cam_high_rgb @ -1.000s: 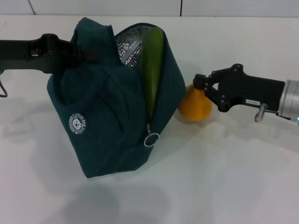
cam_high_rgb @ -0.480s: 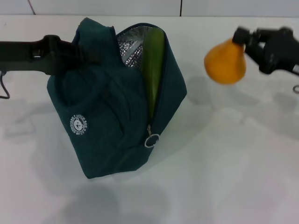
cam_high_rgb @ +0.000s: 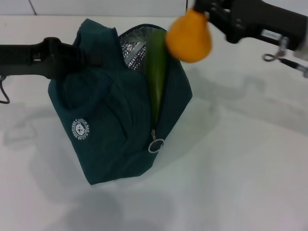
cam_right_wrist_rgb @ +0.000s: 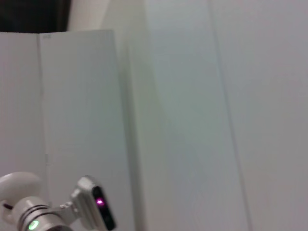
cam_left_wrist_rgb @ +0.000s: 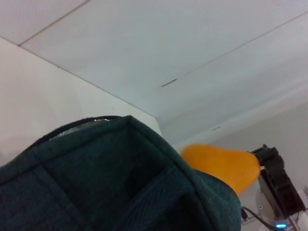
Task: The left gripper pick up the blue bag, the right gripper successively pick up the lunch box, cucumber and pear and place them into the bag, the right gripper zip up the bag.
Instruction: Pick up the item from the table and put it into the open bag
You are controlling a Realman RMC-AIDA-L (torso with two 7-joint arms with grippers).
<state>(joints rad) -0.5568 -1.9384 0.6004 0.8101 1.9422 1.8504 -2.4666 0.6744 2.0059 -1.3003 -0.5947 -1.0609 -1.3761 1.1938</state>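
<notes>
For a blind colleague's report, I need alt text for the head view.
The right end effector holds the pear above the open blue bag, where the cucumber stands upright. The left end effector grips the bag's top on the white table.

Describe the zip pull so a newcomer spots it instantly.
Find the blue bag standing on the white table, held at its top by the left gripper. Follow the open zip down past the cucumber; the zip pull is the small silver ring there, the only metal on the fabric.

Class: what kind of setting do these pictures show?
Probably a robot test bench, not a kitchen: a bare white table, plain panelled wall, and two black arms handling the blue bag and the pear.
</notes>
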